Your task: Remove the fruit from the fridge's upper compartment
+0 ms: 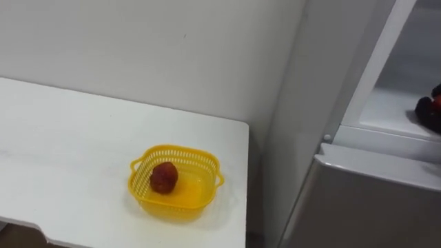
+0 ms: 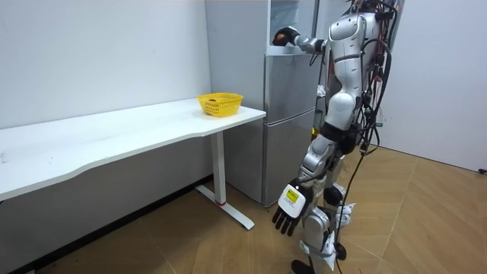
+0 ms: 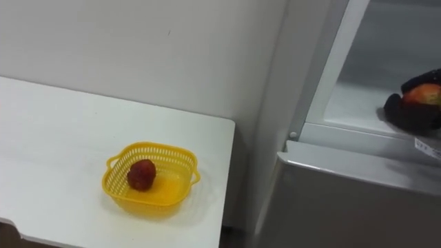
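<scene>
White table (image 1: 69, 151): seen nearest below the head camera, set against the wall and just beside the fridge.
Yellow basket (image 1: 207, 160): placed near the table's fridge-side end; one red fruit (image 1: 164, 178) was found lying in it.
Left hand (image 2: 289, 217): hung low by the leg in the room view, with fingers relaxed and nothing held.
Fridge (image 3: 358, 200): faced by the standing robot; its lower door was shut and its upper compartment (image 3: 344, 103) was open.
Right hand (image 3: 406, 114): stretched into the upper compartment, with dark fingers curled round a red-orange fruit (image 3: 426, 94) near the shelf's front. Whether the fruit was lifted clear of the shelf could not be told.
Step in hand: judged to be the grasp inside the fridge, apparently made; the withdrawal was not yet made.
Next move: the fruit would need to be drawn out over the shelf's front lip with the grip held firm. It would then probably be carried across to the basket and set beside the first fruit, without the light basket being knocked.
</scene>
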Robot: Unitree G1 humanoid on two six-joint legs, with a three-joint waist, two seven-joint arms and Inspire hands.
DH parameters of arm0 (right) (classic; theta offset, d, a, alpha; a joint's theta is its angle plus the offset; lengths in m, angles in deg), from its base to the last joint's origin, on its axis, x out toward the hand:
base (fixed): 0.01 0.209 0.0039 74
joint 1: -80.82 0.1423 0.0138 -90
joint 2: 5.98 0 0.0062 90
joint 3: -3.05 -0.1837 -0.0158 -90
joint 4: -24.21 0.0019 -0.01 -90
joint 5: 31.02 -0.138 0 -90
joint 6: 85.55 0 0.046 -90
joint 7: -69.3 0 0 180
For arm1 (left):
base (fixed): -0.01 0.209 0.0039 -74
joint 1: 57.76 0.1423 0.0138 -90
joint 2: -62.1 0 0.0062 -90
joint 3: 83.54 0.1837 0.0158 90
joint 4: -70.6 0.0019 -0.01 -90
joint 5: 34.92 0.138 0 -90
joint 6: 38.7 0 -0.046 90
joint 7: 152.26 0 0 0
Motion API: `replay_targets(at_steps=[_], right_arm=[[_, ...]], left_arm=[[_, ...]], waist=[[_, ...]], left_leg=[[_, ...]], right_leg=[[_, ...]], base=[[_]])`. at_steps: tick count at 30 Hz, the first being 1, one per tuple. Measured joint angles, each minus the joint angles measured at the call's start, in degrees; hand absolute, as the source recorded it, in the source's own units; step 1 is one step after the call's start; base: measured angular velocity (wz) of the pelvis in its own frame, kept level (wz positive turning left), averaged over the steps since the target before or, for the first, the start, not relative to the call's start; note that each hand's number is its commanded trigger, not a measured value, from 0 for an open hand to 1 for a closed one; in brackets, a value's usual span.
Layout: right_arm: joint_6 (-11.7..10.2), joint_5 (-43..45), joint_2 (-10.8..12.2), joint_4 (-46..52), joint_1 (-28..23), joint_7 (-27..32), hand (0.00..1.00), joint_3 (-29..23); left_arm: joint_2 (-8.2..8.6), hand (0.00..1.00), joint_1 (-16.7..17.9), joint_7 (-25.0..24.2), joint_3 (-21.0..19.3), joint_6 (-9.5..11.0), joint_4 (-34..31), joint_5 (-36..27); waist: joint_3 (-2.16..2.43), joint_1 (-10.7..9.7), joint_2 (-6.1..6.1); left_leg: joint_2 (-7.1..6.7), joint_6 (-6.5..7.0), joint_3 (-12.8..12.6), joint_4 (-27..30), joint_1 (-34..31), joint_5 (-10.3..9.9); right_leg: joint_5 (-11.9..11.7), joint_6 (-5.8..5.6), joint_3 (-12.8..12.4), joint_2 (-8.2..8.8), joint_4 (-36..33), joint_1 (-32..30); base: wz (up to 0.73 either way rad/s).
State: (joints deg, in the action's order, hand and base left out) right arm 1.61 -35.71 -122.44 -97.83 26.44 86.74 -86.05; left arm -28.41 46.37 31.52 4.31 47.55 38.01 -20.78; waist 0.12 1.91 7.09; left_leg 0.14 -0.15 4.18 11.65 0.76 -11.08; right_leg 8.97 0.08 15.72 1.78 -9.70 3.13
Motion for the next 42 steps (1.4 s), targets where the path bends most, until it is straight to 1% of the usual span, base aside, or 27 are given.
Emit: replay_targets(at_steps=[1,3,5,7,9,10,12,13,15,18,20,21,23,27,31,32,35,37,38,41,42], right_arm=[[0.0,0.0,0.1,1.1,-0.4,0.3,1.00,0.0],[0.0,0.2,0.4,6.0,-1.4,1.4,1.00,0.0],[0.0,1.2,0.4,9.4,-1.6,1.7,1.00,-0.1],[0.0,3.3,0.4,12.5,-1.9,2.4,1.00,-0.6],[-0.2,6.2,0.7,19.6,-4.9,4.4,1.00,-2.3],[-0.3,7.2,1.0,21.6,-6.0,4.9,1.00,-2.7],[-1.1,10.8,2.8,28.6,-9.4,6.3,1.00,-4.1],[-1.3,12.0,3.2,30.0,-10.2,6.5,1.00,-4.4],[-1.6,14.6,5.2,34.0,-12.2,7.5,1.00,-4.6],[-1.6,16.1,6.3,38.6,-14.3,7.9,1.00,-4.8],[-1.6,17.8,6.8,41.5,-15.6,8.3,1.00,-4.9],[-1.9,18.7,6.8,42.9,-16.1,8.4,1.00,-4.9],[-2.2,20.9,6.8,44.7,-16.2,9.2,1.00,-4.9],[-4.1,25.2,6.8,48.0,-16.2,10.6,1.00,-4.6],[-5.2,25.5,7.0,49.9,-16.2,10.7,1.00,-4.2],[-5.3,25.5,7.5,50.4,-16.2,10.7,1.00,-4.1],[-6.0,26.3,9.1,51.3,-16.2,9.9,1.00,-3.0],[-6.1,26.9,9.2,51.9,-16.2,8.9,1.00,-1.7],[-6.5,27.3,9.2,52.0,-16.2,8.4,1.00,-0.9],[-6.7,28.9,9.3,52.4,-16.2,7.2,1.00,0.5],[-6.6,30.1,9.3,52.5,-16.2,6.5,1.00,0.8]], left_arm=[[0.06,0.00,0.0,0.1,0.0,0.1,0.0,0.0],[0.15,0.00,0.0,0.6,0.0,0.5,-0.1,-0.1],[0.15,0.00,0.0,0.7,-0.1,0.5,-0.2,0.0],[0.20,0.00,-0.1,1.1,-0.3,0.6,-0.4,0.0],[0.37,0.00,-0.2,1.3,-0.3,0.9,-0.2,-0.1],[0.38,0.00,-0.1,1.3,-0.3,1.1,-0.1,-0.1],[0.56,0.00,-0.1,1.9,-0.3,1.3,0.0,0.1],[0.62,0.00,-0.2,2.0,-0.3,1.3,0.0,0.1],[1.16,0.00,-0.2,2.2,-0.2,1.3,0.0,0.0],[2.38,0.00,-0.7,2.3,0.1,1.5,-0.1,-1.2],[2.65,0.00,-0.7,2.3,0.4,1.9,0.0,-1.2],[2.64,0.00,-0.7,2.3,0.5,2.0,0.0,-1.4],[2.63,0.00,-0.8,2.3,0.6,2.4,0.3,-1.5],[2.64,0.00,-1.1,3.0,1.0,3.6,2.0,-1.6],[2.64,0.00,-1.4,3.3,1.9,3.9,2.8,-2.3],[2.64,0.00,-1.5,3.3,1.9,4.1,2.9,-2.3],[2.61,0.00,-1.6,3.3,2.0,4.6,3.6,-2.2],[2.60,0.00,-1.6,3.3,2.4,4.8,3.8,-2.2],[2.60,0.00,-1.3,3.3,2.6,5.1,3.9,-2.2],[2.60,0.00,-1.4,2.8,2.9,5.1,4.5,-2.1],[2.59,0.00,-1.3,2.1,2.8,5.1,4.5,-2.1]], waist=[[0.09,0.0,-0.16],[0.08,-0.1,-0.80],[0.07,-0.6,-1.05],[0.07,-1.2,-1.03],[-0.04,-1.3,-0.95],[-0.04,-1.3,-0.96],[-0.21,-1.3,-1.17],[-0.29,-1.3,-1.27],[-0.44,-1.4,-1.53],[-0.54,-1.5,-1.80],[-0.53,-1.6,-1.80],[-0.53,-1.6,-1.80],[-0.52,-1.6,-1.81],[-0.51,-1.3,-1.75],[-0.51,-0.6,-1.72],[-0.52,-0.2,-1.69],[-0.56,0.3,-1.57],[-0.59,0.4,-1.55],[-0.61,0.6,-1.55],[-0.63,1.8,-1.53],[-0.62,2.4,-1.51]], left_leg=[[0.00,0.00,-0.2,0.0,0.1,0.0],[0.03,0.01,-0.9,-0.1,0.6,0.0],[0.02,0.02,-1.0,-0.3,0.8,0.0],[0.06,0.02,-1.2,-0.4,0.9,0.0],[0.18,0.02,-1.8,-0.4,1.7,0.0],[0.19,0.02,-1.9,-0.5,2.1,0.0],[0.33,0.08,-2.5,-1.3,3.1,-0.1],[0.33,0.08,-2.6,-1.5,3.2,-0.1],[0.33,0.15,-3.2,-2.1,3.8,-0.1],[0.20,0.19,-3.4,-2.0,3.8,-0.1],[0.20,0.20,-3.4,-2.0,3.9,-0.1],[0.22,0.20,-3.5,-1.8,4.0,-0.1],[0.23,0.21,-3.6,-1.7,4.0,-0.1],[0.39,0.21,-3.6,-2.2,4.4,-0.1],[0.51,0.20,-3.7,-2.5,4.9,-0.1],[0.54,0.20,-3.7,-2.5,4.9,-0.1],[0.61,0.17,-3.7,-2.5,5.0,-0.1],[0.61,0.17,-3.7,-2.5,4.9,-0.2],[0.61,0.17,-3.7,-2.5,4.9,-0.2],[0.61,0.16,-3.7,-2.5,4.9,-0.2],[0.61,0.16,-3.7,-2.5,4.9,-0.2]], right_leg=[[0.0,0.00,-0.1,0.02,0.0,0.0],[0.0,0.00,-1.4,0.00,0.0,0.1],[0.0,0.00,-1.6,0.00,0.0,0.1],[0.0,0.00,-1.6,-0.03,0.0,0.1],[0.0,0.00,-2.1,-0.10,0.0,0.7],[0.0,0.00,-2.3,-0.12,0.0,1.0],[0.0,-0.01,-3.1,-0.26,0.0,1.7],[0.0,-0.01,-3.1,-0.26,0.0,1.7],[0.0,-0.01,-3.8,-0.34,-0.1,1.9],[0.0,-0.01,-4.5,-0.31,0.0,1.8],[0.0,-0.02,-4.6,-0.35,0.0,1.9],[0.0,-0.02,-4.6,-0.40,0.0,1.9],[0.0,-0.02,-4.6,-0.42,0.0,1.9],[0.0,-0.02,-4.6,-0.52,0.0,1.9],[0.0,-0.02,-4.6,-0.63,0.0,2.1],[0.0,-0.02,-4.6,-0.65,0.0,2.3],[0.0,-0.02,-4.7,-0.72,0.0,2.3],[0.0,-0.02,-4.7,-0.73,0.0,2.3],[0.0,-0.02,-4.7,-0.72,0.0,2.3],[0.0,-0.02,-4.6,-0.73,0.0,2.4],[0.0,-0.02,-4.6,-0.73,0.0,2.4]], base=[[-0.12],[-0.18],[-0.09],[-0.05],[-0.09],[-0.13],[-0.14],[-0.14],[-0.14],[-0.05],[-0.04],[0.00],[-0.02],[0.00],[0.00],[0.00],[0.00],[0.00],[0.00],[0.00],[0.00]])
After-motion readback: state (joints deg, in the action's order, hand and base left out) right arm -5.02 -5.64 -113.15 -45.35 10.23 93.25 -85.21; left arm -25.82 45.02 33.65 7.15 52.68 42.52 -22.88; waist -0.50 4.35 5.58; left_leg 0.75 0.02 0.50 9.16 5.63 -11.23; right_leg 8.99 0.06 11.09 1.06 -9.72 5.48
